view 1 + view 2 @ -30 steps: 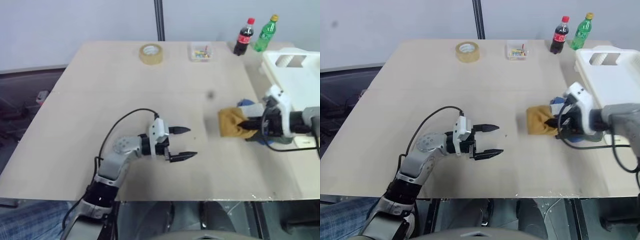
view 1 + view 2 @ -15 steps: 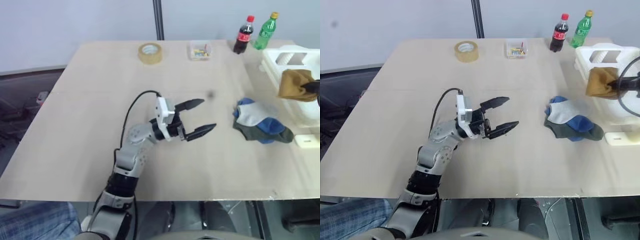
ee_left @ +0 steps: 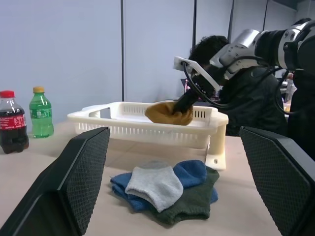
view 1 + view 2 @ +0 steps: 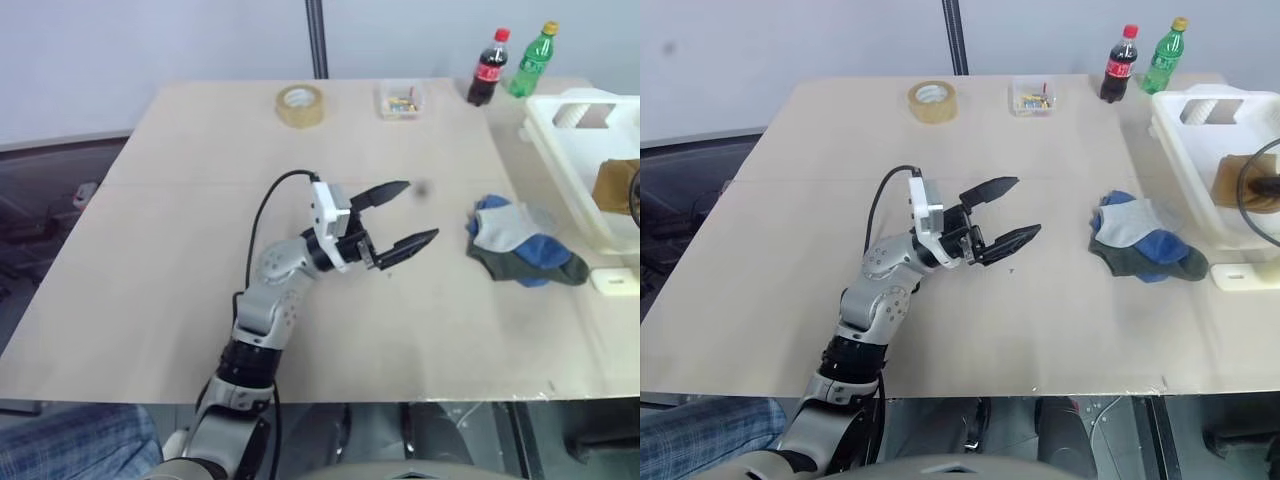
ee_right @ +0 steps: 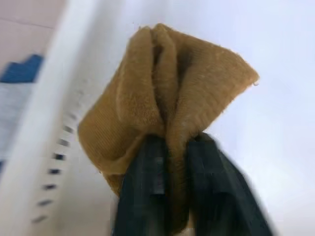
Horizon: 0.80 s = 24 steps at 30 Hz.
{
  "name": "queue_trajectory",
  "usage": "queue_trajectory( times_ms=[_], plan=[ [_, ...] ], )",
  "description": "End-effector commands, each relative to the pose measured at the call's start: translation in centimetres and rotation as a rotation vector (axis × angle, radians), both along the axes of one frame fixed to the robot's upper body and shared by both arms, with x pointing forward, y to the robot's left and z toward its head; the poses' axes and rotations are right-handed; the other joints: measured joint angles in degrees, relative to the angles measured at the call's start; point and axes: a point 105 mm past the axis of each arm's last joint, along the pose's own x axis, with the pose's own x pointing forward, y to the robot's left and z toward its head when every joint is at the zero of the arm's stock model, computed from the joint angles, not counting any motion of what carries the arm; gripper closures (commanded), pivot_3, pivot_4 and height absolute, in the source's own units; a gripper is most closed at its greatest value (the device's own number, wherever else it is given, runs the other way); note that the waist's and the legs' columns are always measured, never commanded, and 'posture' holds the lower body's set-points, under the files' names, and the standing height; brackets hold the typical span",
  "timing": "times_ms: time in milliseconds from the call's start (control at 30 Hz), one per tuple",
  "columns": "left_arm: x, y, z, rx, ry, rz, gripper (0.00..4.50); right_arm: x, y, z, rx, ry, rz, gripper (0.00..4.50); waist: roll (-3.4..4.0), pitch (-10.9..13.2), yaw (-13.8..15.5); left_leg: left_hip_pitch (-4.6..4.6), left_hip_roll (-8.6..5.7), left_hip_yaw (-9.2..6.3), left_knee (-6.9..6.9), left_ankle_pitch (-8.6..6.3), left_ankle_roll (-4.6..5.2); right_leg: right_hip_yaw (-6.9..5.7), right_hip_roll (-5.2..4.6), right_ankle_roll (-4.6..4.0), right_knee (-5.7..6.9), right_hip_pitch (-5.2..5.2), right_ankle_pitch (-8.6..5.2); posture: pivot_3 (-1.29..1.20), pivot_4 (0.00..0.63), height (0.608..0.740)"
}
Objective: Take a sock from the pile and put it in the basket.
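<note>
The mustard-tan sock (image 5: 167, 93) hangs bunched between my right gripper's (image 5: 174, 142) two black fingers, which are pinched on its lower end. In the left wrist view the sock (image 3: 170, 113) is just above the rim, inside the white slotted basket (image 3: 147, 129) at the table's right edge. The pile (image 4: 520, 248) of blue, pale grey and dark green socks lies on the table just left of the basket (image 4: 560, 140). My left gripper (image 4: 420, 210) is open and empty above the table's middle, pointing right toward the pile.
A tape roll (image 4: 302, 106), a small clear box (image 4: 403, 102), a cola bottle (image 4: 488, 72) and a green bottle (image 4: 530, 64) stand along the far edge. A small white block (image 4: 612, 281) lies by the basket's near corner. A person (image 3: 246, 93) is behind the basket.
My right gripper lifted the tan sock off the pile and carried it right, over the basket. My left gripper rose and swung toward the pile, staying open.
</note>
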Motion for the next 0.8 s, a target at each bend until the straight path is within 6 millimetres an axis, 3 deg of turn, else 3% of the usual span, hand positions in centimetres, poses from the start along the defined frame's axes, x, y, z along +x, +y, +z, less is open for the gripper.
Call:
queue_trajectory(
  times_ms=[33, 133, 233, 333, 433, 500, 633, 800],
  plan=[
    [-0.6, 0.0, 1.0, -0.019, -0.056, -0.008, 0.0, -0.6, -0.9, 1.4, -0.046, -0.049, -0.005, 2.14, 0.0, 0.0, -0.03, 0.0, 0.02, 0.05, 0.0, 0.0, 0.0, 0.05, 0.05, 0.0, 0.03, -0.02, 0.0, 0.0, 0.15, 0.739],
    [-0.7, -0.2, 0.8, -0.012, -0.049, -0.016, 0.0, -0.7, -1.4, 1.9, -0.079, -0.07, -0.014, 0.83, 0.01, 0.0, 0.02, 0.0, 0.04, 0.08, 0.01, 0.0, 0.0, 0.1, 0.12, 0.0, 0.09, -0.06, 0.0, 0.0, 0.15, 0.739],
    [-0.9, -0.4, 0.6, -0.01, -0.038, -0.03, 0.0, -0.7, -1.4, 2.8, -0.095, -0.111, 0.0, 0.83, 0.01, -0.01, 0.03, 0.0, 0.04, 0.12, 0.01, 0.0, 0.0, 0.14, 0.15, 0.0, 0.11, -0.07, 0.0, 0.0, 0.15, 0.739],
    [-0.9, -0.3, 0.3, 0.0, -0.032, -0.025, 0.0, -0.2, -0.6, 5.1, -0.083, -0.208, 0.036, 0.83, 0.01, -0.01, 0.01, 0.01, 0.04, 0.17, 0.02, 0.0, 0.0, 0.2, 0.16, 0.0, 0.13, -0.1, 0.0, 0.0, 0.15, 0.739],
    [-0.8, 0.2, 0.1, 0.005, -0.02, 0.0, 0.0, 0.6, 2.2, 7.5, 0.002, -0.311, 0.186, 0.83, 0.03, -0.01, -0.19, 0.01, 0.11, 0.34, 0.01, 0.0, 0.0, 0.42, 0.17, 0.0, 0.27, -0.25, 0.0, 0.0, 0.15, 0.739],
    [-0.9, 0.7, -0.4, 0.011, 0.004, 0.024, 0.0, 1.1, 5.0, 7.8, 0.06, -0.346, 0.347, 0.83, 0.02, 0.0, -0.35, 0.04, 0.17, 0.48, 0.01, 0.0, 0.0, 0.57, 0.2, 0.0, 0.36, -0.3, 0.0, 0.0, 0.15, 0.739],
    [-0.7, 2.9, -1.0, -0.063, 0.139, 0.132, 0.0, 0.7, 11.6, 5.2, 0.212, -0.293, 0.715, 0.83, -0.18, -0.03, -1.14, 0.1, 0.29, 0.51, 0.09, -0.01, 0.01, 0.62, 0.26, 0.0, 0.47, -0.27, 0.0, 0.0, 0.15, 0.739],
    [-1.1, 7.4, -3.6, -0.01, 0.255, 0.372, 0.0, -1.0, 18.6, -2.0, 0.303, -0.256, 0.886, 0.83, -0.28, -0.1, -1.0, 0.01, 0.37, 0.36, 0.4, -0.02, 0.0, 0.54, 0.29, -0.02, 0.75, -0.34, -0.01, 0.0, 0.15, 0.739]
  ],
)
